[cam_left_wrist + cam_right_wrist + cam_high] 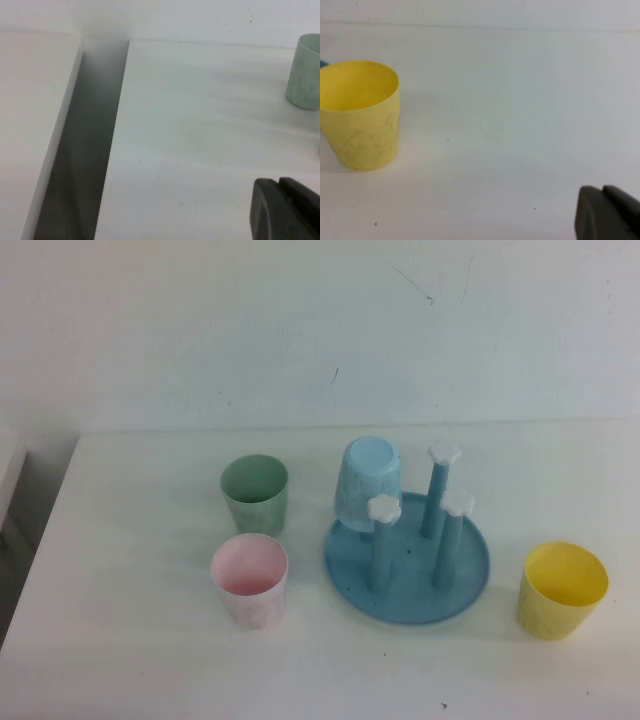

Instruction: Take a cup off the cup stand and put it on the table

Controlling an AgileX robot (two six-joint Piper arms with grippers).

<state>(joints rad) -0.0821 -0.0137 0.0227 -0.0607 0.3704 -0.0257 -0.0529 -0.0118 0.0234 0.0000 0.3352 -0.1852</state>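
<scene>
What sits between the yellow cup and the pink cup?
The cup stand, in the high view, with the cup upside down on its back-left peg. Left claw and right claw show only in wrist views.

— Any lettering on the cups, the stand or the tabletop?
— None that I can read from here; every surface is plain, with no label, brand or number.
</scene>
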